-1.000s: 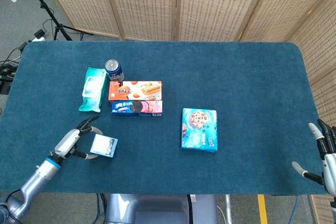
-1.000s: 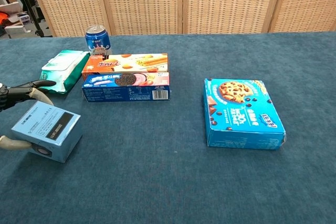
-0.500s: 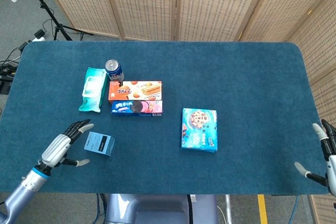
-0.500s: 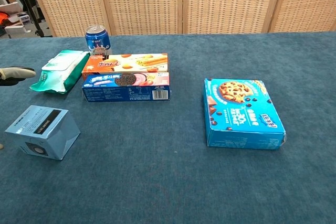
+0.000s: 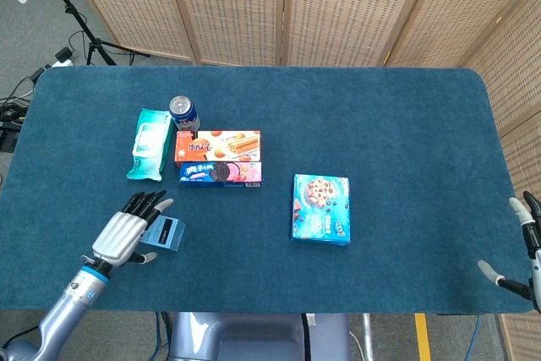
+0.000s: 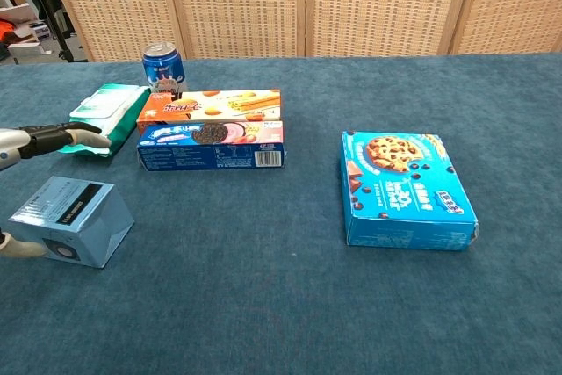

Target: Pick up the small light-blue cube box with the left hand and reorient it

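Now the light-blue cube box (image 6: 70,219) sits between the spread left hand's thumb and fingers.

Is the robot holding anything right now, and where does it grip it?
Nothing. The left hand is open around the left side of the small blue box; the right hand is empty.

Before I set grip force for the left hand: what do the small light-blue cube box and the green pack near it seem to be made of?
The small light-blue cube box looks like matte printed cardboard: flat faces, crisp folded edges, no glare. The green pack looks like soft glossy plastic film, judging by its rounded, pillowy shape and crimped end; what it holds can't be told. Both are judged from looks alone.
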You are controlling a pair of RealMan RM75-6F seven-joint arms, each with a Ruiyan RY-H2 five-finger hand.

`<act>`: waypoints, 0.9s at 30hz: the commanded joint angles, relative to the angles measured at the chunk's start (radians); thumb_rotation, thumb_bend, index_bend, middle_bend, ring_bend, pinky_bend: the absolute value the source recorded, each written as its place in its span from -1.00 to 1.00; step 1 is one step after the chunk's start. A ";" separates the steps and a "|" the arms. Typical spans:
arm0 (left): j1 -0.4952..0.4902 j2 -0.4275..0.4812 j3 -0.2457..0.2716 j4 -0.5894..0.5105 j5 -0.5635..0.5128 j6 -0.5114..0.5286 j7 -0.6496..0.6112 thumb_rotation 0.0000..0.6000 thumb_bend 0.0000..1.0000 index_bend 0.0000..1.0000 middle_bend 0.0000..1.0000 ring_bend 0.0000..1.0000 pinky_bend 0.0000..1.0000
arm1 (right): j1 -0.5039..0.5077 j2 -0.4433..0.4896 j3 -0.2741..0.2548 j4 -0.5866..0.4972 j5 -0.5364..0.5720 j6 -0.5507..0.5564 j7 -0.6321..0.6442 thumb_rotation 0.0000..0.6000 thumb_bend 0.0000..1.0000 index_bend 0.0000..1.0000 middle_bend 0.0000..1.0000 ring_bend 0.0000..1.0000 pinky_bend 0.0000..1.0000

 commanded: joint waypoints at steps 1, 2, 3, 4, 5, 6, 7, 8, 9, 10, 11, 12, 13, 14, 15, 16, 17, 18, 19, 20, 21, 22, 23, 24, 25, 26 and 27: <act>-0.023 -0.005 -0.040 -0.050 -0.090 -0.060 0.082 1.00 -1.00 -0.79 -1.00 -1.00 -0.99 | 0.000 0.001 0.001 0.001 0.003 0.000 0.003 1.00 -1.00 -1.00 -1.00 -1.00 -1.00; -0.024 -0.007 -0.041 -0.051 -0.096 -0.062 0.087 1.00 -1.00 -0.79 -1.00 -1.00 -0.98 | 0.000 0.001 0.002 0.001 0.003 -0.001 0.003 1.00 -1.00 -1.00 -1.00 -1.00 -1.00; -0.027 -0.010 -0.045 -0.054 -0.115 -0.069 0.104 1.00 -1.00 -0.79 -1.00 -1.00 -0.96 | 0.000 0.001 0.002 0.001 0.005 -0.001 0.005 1.00 -1.00 -1.00 -1.00 -1.00 -1.00; -0.029 -0.013 -0.047 -0.055 -0.128 -0.074 0.114 1.00 -1.00 -0.79 -1.00 -1.00 -0.94 | 0.000 0.001 0.003 0.001 0.006 -0.001 0.006 1.00 -1.00 -1.00 -1.00 -1.00 -1.00; -0.033 -0.016 -0.050 -0.056 -0.144 -0.082 0.126 1.00 -1.00 -0.79 -0.99 -1.00 -0.91 | 0.000 0.001 0.003 0.002 0.007 -0.002 0.007 1.00 -1.00 -1.00 -1.00 -1.00 -1.00; -0.037 -0.019 -0.053 -0.057 -0.156 -0.089 0.134 1.00 -1.00 -0.78 -0.97 -0.99 -0.87 | 0.001 0.002 0.003 0.002 0.006 -0.003 0.007 1.00 -1.00 -1.00 -1.00 -1.00 -1.00; -0.040 -0.022 -0.056 -0.057 -0.163 -0.092 0.138 1.00 -1.00 -0.77 -0.94 -0.98 -0.85 | 0.001 0.001 0.003 0.002 0.006 -0.004 0.007 1.00 -1.00 -1.00 -1.00 -1.00 -1.00; -0.042 -0.024 -0.058 -0.056 -0.166 -0.094 0.141 1.00 -1.00 -0.75 -0.87 -0.94 -0.82 | 0.002 0.001 0.003 0.002 0.005 -0.004 0.006 1.00 -1.00 -1.00 -1.00 -1.00 -1.00; -0.043 -0.027 -0.059 -0.055 -0.166 -0.095 0.140 1.00 -1.00 -0.72 -0.78 -0.88 -0.77 | 0.002 0.001 0.003 0.002 0.005 -0.005 0.005 1.00 -1.00 -1.00 -1.00 -1.00 -1.00; -0.044 -0.028 -0.059 -0.054 -0.165 -0.094 0.141 1.00 -1.00 -0.66 -0.70 -0.82 -0.72 | 0.003 0.000 0.003 0.002 0.005 -0.006 0.005 1.00 -1.00 -1.00 -1.00 -1.00 -1.00; -0.045 -0.029 -0.058 -0.052 -0.166 -0.094 0.144 1.00 -1.00 -0.62 -0.64 -0.78 -0.68 | 0.003 0.000 0.003 0.002 0.005 -0.007 0.004 1.00 -1.00 -1.00 -1.00 -1.00 -1.00; -0.046 -0.029 -0.057 -0.050 -0.169 -0.094 0.153 1.00 -1.00 -0.56 -0.56 -0.71 -0.62 | 0.003 0.000 0.003 0.002 0.005 -0.008 0.003 1.00 -1.00 -1.00 -1.00 -1.00 -1.00; -0.047 -0.029 -0.055 -0.050 -0.177 -0.097 0.165 1.00 -0.99 -0.49 -0.49 -0.65 -0.58 | 0.004 0.000 0.002 0.002 0.005 -0.009 0.003 1.00 -1.00 -1.00 -1.00 -1.00 -1.00; -0.049 -0.028 -0.055 -0.050 -0.183 -0.099 0.174 1.00 -0.98 -0.45 -0.44 -0.61 -0.55 | 0.004 0.000 0.002 0.002 0.005 -0.009 0.003 1.00 -1.00 -1.00 -1.00 -1.00 -1.00; -0.050 -0.028 -0.056 -0.052 -0.195 -0.099 0.189 1.00 -0.94 -0.39 -0.36 -0.54 -0.52 | 0.004 0.000 0.003 0.001 0.005 -0.009 0.003 1.00 -1.00 -1.00 -1.00 -1.00 -1.00; -0.051 -0.029 -0.057 -0.054 -0.202 -0.099 0.196 1.00 -0.89 -0.32 -0.28 -0.48 -0.49 | 0.004 0.000 0.003 0.002 0.005 -0.010 0.003 1.00 -1.00 -1.00 -1.00 -1.00 -1.00; -0.052 -0.029 -0.059 -0.054 -0.207 -0.098 0.200 1.00 -0.86 -0.27 -0.24 -0.44 -0.47 | 0.004 0.000 0.002 0.002 0.005 -0.010 0.004 1.00 -1.00 -1.00 -1.00 -1.00 -1.00; -0.052 -0.027 -0.060 -0.056 -0.211 -0.097 0.201 1.00 -0.81 -0.20 -0.19 -0.40 -0.46 | 0.004 0.000 0.003 0.001 0.005 -0.009 0.005 1.00 -1.00 -1.00 -1.00 -1.00 -1.00; -0.052 -0.026 -0.060 -0.057 -0.212 -0.096 0.201 1.00 -0.77 -0.15 -0.16 -0.37 -0.45 | 0.004 0.000 0.003 0.001 0.006 -0.009 0.005 1.00 -1.00 -1.00 -1.00 -1.00 -1.00; -0.050 -0.023 -0.062 -0.057 -0.207 -0.089 0.197 1.00 -0.75 -0.12 -0.14 -0.35 -0.44 | 0.003 0.000 0.003 0.002 0.006 -0.009 0.005 1.00 -1.00 -1.00 -1.00 -1.00 -1.00; -0.048 -0.020 -0.062 -0.056 -0.201 -0.085 0.189 1.00 -0.74 -0.10 -0.13 -0.35 -0.44 | 0.003 0.000 0.003 0.002 0.006 -0.009 0.006 1.00 -1.00 -1.00 -1.00 -1.00 -1.00; -0.046 -0.016 -0.062 -0.055 -0.196 -0.081 0.179 1.00 -0.73 -0.09 -0.13 -0.34 -0.44 | 0.004 0.000 0.003 0.002 0.006 -0.009 0.006 1.00 -1.00 -1.00 -1.00 -1.00 -1.00; -0.043 -0.010 -0.062 -0.055 -0.190 -0.077 0.165 1.00 -0.73 -0.09 -0.13 -0.34 -0.44 | 0.004 0.000 0.003 0.002 0.006 -0.010 0.005 1.00 -1.00 -1.00 -1.00 -1.00 -1.00; -0.038 -0.003 -0.063 -0.055 -0.182 -0.071 0.143 1.00 -0.73 -0.09 -0.13 -0.35 -0.44 | 0.004 0.000 0.003 0.002 0.005 -0.009 0.005 1.00 -1.00 -1.00 -1.00 -1.00 -1.00; -0.034 0.005 -0.064 -0.055 -0.170 -0.067 0.114 1.00 -0.73 -0.09 -0.13 -0.35 -0.44 | 0.004 0.000 0.002 0.002 0.004 -0.009 0.004 1.00 -1.00 -1.00 -1.00 -1.00 -1.00; -0.029 0.012 -0.066 -0.052 -0.154 -0.061 0.077 1.00 -0.74 -0.09 -0.13 -0.35 -0.44 | 0.003 0.000 0.002 0.002 0.003 -0.009 0.003 1.00 -1.00 -1.00 -1.00 -1.00 -1.00; -0.021 0.018 -0.067 -0.043 -0.121 -0.049 0.013 1.00 -0.75 -0.09 -0.13 -0.35 -0.44 | 0.003 -0.001 0.002 0.001 0.002 -0.008 0.002 1.00 -1.00 -1.00 -1.00 -1.00 -1.00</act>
